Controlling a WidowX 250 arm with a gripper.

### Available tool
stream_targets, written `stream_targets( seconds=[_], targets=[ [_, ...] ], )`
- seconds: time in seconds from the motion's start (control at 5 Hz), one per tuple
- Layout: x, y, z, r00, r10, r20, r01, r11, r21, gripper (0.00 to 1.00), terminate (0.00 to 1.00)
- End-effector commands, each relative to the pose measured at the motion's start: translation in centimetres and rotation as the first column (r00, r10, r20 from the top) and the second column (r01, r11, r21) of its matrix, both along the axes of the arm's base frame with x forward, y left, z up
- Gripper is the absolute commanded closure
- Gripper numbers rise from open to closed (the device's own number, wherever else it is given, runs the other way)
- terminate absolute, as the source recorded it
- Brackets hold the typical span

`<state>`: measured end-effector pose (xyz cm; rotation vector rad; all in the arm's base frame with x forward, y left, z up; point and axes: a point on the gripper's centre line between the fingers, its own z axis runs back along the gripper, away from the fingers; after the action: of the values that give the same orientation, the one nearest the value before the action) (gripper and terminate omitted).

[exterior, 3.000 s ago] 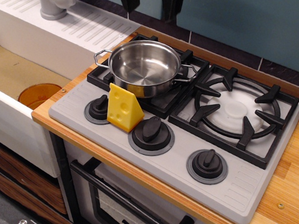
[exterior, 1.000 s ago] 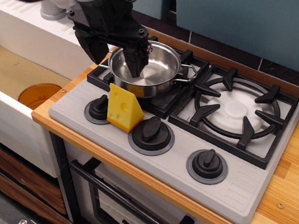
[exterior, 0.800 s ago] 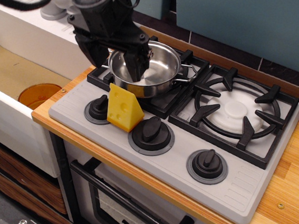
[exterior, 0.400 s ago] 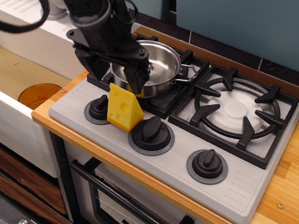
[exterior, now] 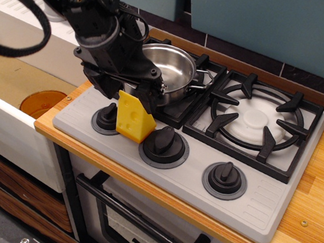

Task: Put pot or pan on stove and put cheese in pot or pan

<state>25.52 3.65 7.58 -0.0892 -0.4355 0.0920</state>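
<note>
Cheese (exterior: pixel 134 119) stands unmoved before the pot (exterior: pixel 165 71); we see the end effector (exterior: pixel 131 93) lowered over it since earlier, fingers spread, holding nothing.

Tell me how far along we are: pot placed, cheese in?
Pot sits on the stove's left burner: done. The open gripper is straddling the top of the cheese, which stands on the stove front, ungrasped. Left: grip, lift, drop it in the pot.
</note>
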Motion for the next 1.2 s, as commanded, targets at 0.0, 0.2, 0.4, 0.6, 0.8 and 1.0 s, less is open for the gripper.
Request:
stream_targets(
  seconds=[0.0, 0.2, 0.4, 0.6, 0.8, 1.0],
  targets=[
    [1.27, 0.03, -0.83, 0.998, -0.01, 0.056, 0.011, 1.0, -0.002, 0.0, 0.0],
    [1.43, 0.09, -1.32, 0.998, -0.013, 0.066, 0.014, 1.0, -0.012, 0.0, 0.0],
    [1.58, 0.07, -1.6, 0.997, -0.011, 0.071, 0.012, 1.0, -0.02, 0.0, 0.0],
    [1.7, -0.09, -1.56, 0.998, 0.003, 0.061, -0.001, 0.999, -0.033, 1.0, 0.0],
    [1.84, -0.2, -1.33, 0.999, 0.01, 0.051, -0.008, 0.999, -0.04, 1.0, 0.0],
    [1.81, -0.12, -0.92, 0.999, 0.013, 0.037, -0.011, 0.999, -0.044, 1.0, 0.0]
  ],
)
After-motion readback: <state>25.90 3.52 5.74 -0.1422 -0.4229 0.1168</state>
